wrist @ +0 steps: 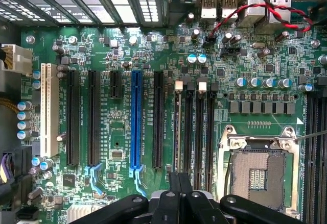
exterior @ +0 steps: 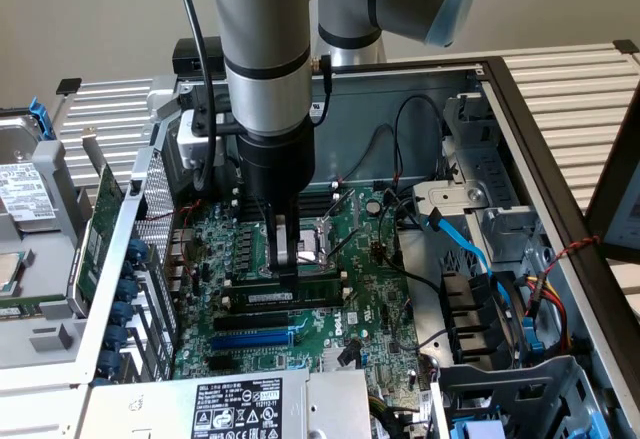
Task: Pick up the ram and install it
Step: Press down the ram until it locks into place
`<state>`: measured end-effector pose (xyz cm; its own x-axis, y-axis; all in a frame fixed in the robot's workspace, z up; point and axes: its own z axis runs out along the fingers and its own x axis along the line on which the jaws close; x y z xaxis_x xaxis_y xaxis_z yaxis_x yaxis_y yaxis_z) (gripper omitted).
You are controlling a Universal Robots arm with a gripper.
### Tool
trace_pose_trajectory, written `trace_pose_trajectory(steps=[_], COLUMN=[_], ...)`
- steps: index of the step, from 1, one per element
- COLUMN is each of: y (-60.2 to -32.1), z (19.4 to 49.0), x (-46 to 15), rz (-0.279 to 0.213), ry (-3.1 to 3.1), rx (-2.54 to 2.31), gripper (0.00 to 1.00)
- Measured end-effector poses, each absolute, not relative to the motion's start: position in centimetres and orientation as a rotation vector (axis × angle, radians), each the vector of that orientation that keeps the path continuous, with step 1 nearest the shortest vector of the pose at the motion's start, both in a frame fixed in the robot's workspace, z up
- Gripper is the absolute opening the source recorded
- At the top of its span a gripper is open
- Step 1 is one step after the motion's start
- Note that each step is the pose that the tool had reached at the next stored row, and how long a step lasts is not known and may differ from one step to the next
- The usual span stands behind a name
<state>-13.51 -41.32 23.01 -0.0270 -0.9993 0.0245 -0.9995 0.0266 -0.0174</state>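
Green motherboard [wrist: 168, 81] with black slots [wrist: 73, 117], one blue slot [wrist: 135, 122], one white slot [wrist: 47, 109], red-and-black twisted wires [wrist: 265, 7], light-blue cable [exterior: 470, 249], green ram [exterior: 285, 294] with white label.

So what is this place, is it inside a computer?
Yes, it looks like the inside of an opened desktop computer on a work table. You can see the green motherboard, the empty processor socket and the robot's claw at the ram.
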Motion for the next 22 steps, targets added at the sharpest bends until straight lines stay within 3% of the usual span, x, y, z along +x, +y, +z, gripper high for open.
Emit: trace_pose_trajectory(steps=[22], y=[-41.43], z=[22.82], x=[-13.54], rz=[0.042], ry=[-2.249], rx=[2.189], gripper=[0.11])
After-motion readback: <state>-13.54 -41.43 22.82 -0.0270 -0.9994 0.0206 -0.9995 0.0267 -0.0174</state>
